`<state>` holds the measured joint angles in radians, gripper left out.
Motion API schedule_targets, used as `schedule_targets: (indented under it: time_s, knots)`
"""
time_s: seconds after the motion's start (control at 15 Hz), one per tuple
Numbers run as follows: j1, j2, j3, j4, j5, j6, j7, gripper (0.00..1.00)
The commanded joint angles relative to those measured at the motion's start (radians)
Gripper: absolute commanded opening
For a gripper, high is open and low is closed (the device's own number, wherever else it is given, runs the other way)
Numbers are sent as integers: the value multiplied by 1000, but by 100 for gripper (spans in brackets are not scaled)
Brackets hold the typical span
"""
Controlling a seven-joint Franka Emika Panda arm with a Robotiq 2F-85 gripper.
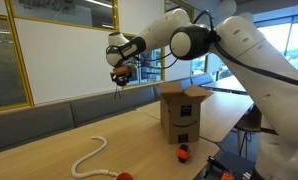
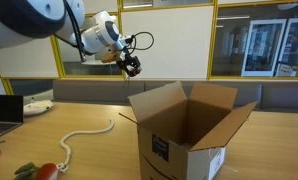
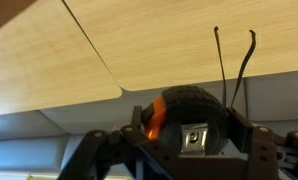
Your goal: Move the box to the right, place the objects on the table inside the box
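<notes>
- cardboard box (image 2: 159,138): stood upright on the wooden table (image 2: 274,150), nearest the camera in an exterior view. The top flaps (image 2: 154,102) are splayed up and outward. Hazard: a flap may be struck by a descending wrist, and the light carton may be shoved or tipped.
- orange-red items (image 2: 46,170): laid on the table, well apart from the box. One more is seen just beside the box's foot (image 1: 184,153). Hazard: being small and judged close to the table's front edge, they may be nudged off during a pick.
- cream-white rope (image 2: 87,134): laid in a loose curve on the table, apart from the box. Hazard: being long and limp, it may be left draped over a flap if it is gripped at one end.
- gripper (image 2: 132,66): held high above the table, beyond the rope and not over the box opening. The jaws are set wide and judged to be clamped about a black-and-orange item (image 3: 184,112), seen between them in the wrist view. Hazard: if the item is released here, it is dropped near the table's far edge instead of into the box.
- thin black strands (image 3: 220,60): two, trailed from the held item. Hazard: they may be snagged on a flap during lowering.
- grey padded bench (image 1: 49,118): set along the table's far side. Hazard: a slipped item may be lost onto it.
- laptop (image 2: 3,108): stood at the far end of the table, well apart from the work.
</notes>
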<state>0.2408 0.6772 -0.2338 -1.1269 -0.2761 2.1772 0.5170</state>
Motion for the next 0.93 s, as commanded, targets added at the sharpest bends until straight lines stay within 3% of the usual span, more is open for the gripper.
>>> schedule_targets:
  time_s: [0.0,0.47,0.87]
  knots:
    - [48,-222,-39,-242,-26,-65,100,56]
    - [-41,-560,47,-566,-66,-134,170,56]
    - [-177,-860,99,-864,-87,-106,182,56]
